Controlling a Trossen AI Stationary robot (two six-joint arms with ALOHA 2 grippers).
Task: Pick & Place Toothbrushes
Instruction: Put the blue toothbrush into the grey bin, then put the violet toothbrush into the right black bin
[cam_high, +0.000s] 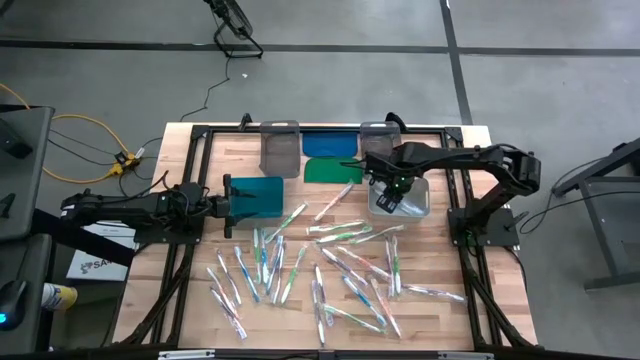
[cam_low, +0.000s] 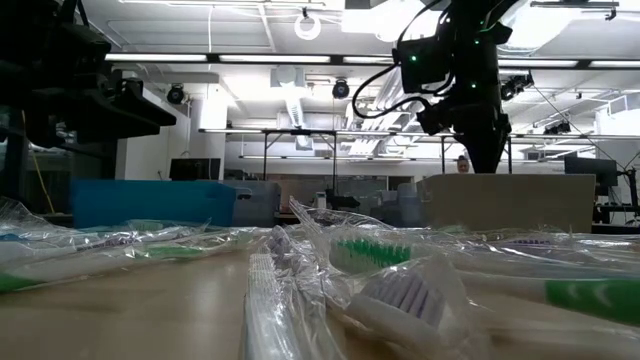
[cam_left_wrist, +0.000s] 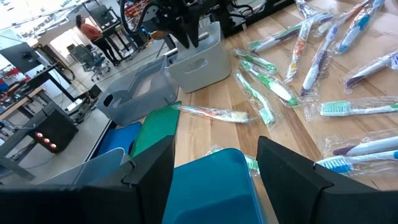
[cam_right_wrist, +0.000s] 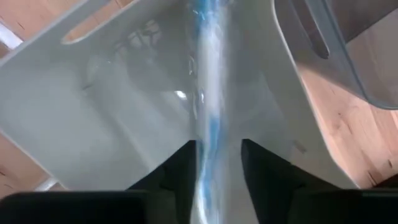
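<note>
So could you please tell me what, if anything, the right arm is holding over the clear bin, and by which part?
A wrapped blue toothbrush stands between the right gripper's parted jaws, near one end; whether it is gripped cannot be told.

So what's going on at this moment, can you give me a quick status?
Right gripper over clear bin, jaws open, blue toothbrush blurred between them. Left gripper open at teal bin. Nothing blocking.

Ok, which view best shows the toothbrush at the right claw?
The right wrist view: the blue toothbrush shows blurred between that claw, over the clear bin. The high view shows only part of it, past the claw; the low and left wrist views do not show the brush.
</note>
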